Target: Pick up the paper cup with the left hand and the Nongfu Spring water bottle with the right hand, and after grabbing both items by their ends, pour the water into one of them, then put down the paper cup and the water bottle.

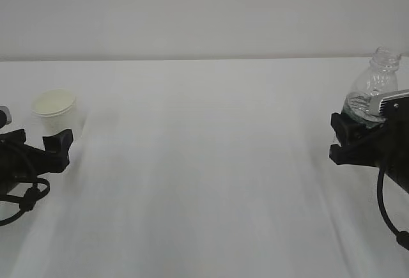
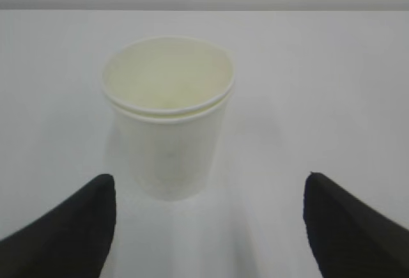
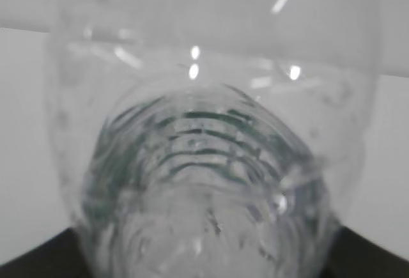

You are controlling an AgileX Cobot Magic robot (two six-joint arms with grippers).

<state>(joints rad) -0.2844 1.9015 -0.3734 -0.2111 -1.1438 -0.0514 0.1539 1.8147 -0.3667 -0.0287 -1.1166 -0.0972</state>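
Observation:
The white paper cup (image 1: 54,109) stands upright on the table at the far left. In the left wrist view the paper cup (image 2: 167,118) sits just ahead of my left gripper (image 2: 209,179), untouched. That gripper (image 1: 56,145) is open, its black fingertips (image 2: 77,227) spread wider than the cup. At the far right the clear Nongfu Spring water bottle (image 1: 372,87) leans right, capless. My right gripper (image 1: 346,139) is shut on its lower body. The bottle (image 3: 204,163) fills the right wrist view, with dark fingers (image 3: 377,260) at the bottom corners. I cannot make out any water.
The white table (image 1: 211,176) stretches between the two arms with a pale wall behind it. Black cables (image 1: 25,195) hang from the left arm near the front left edge.

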